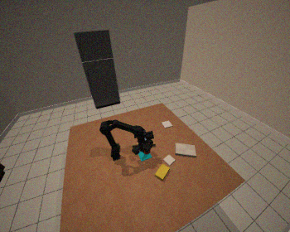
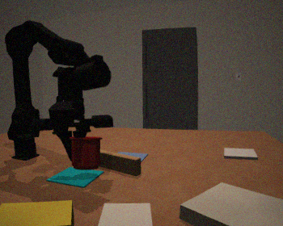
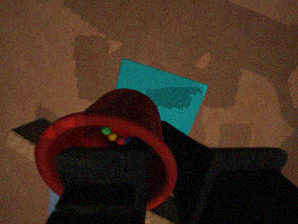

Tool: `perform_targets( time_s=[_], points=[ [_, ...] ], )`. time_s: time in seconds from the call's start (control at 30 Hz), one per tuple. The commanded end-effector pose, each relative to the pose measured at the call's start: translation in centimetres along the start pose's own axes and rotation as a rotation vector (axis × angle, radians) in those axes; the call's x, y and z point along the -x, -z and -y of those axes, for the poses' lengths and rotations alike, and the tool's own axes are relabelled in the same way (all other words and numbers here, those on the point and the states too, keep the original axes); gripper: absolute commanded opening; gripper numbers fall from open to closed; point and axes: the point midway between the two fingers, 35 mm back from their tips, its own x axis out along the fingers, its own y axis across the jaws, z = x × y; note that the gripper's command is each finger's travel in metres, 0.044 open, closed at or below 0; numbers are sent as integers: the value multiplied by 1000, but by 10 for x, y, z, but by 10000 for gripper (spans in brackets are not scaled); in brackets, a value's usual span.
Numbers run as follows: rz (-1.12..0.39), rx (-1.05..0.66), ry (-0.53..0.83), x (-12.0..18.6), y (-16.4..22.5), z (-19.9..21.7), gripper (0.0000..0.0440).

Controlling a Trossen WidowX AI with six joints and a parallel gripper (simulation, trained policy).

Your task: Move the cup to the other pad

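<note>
A red cup is held low, close to the back edge of the teal pad; whether its base touches anything is unclear. My gripper is shut on the cup's wall, one finger inside the cup and one outside. The cup looks about upright in the exterior view. Several marbles, among them green, yellow, red and blue, lie inside it. The blue pad is beyond the barrier, partly hidden. The cup cannot be made out in the top view.
A low wooden barrier runs between the pads, partly behind the cup. A yellow block, a small white piece and a larger white slab lie nearer the exterior camera. Another white piece lies farther off.
</note>
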Motion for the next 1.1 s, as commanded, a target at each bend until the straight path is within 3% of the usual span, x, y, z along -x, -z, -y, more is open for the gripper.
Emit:
perform_targets(
  time_s=[0.0,0.17,0.33,0.67,1.07],
  points=[
    [5,-13,7,-5,2,7,17],
    [12,-32,4,-12,1,14,57],
    [33,-58,-47,-9,-5,11,167],
    [50,-57,-121,3,-4,13,194],
    [76,-76,-192,21,-6,18,273]
  ],
)
